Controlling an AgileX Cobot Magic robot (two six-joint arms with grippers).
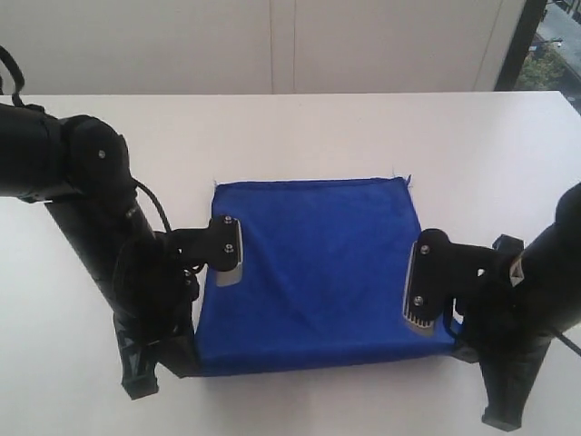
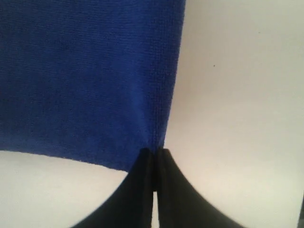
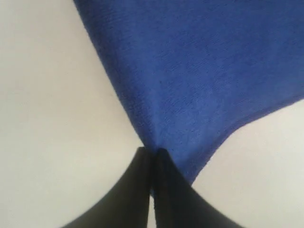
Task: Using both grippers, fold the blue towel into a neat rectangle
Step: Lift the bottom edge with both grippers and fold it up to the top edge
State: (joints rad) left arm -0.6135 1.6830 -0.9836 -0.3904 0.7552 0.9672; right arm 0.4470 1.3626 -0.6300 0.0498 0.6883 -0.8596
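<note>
Exterior view first: the blue towel (image 1: 313,272) is spread on the white table (image 1: 318,127) right between the two claws; the left claw (image 1: 184,357) has one near corner and the right claw (image 1: 460,345) has the other, so the near edge runs straight from one set of tips to the other; the rest of the cloth stretches away from both claws, and tiny loose threads stick out at the far corners. Left wrist view: the left claw (image 2: 154,156) has its black fingers (image 2: 137,190) pressed together with a corner of the towel (image 2: 85,71) pinched between the tips; the cloth fans out ahead of the tips and off to one side, with bare table (image 2: 237,95) on the other. Right wrist view is pretty much the mirror: right claw (image 3: 153,154) clamped tight on its corner, the towel (image 3: 199,71) bunching into little creases right at the tips, table (image 3: 47,95) on the open side; can't tell if the held edge is lifted off the table or just resting on it.
</note>
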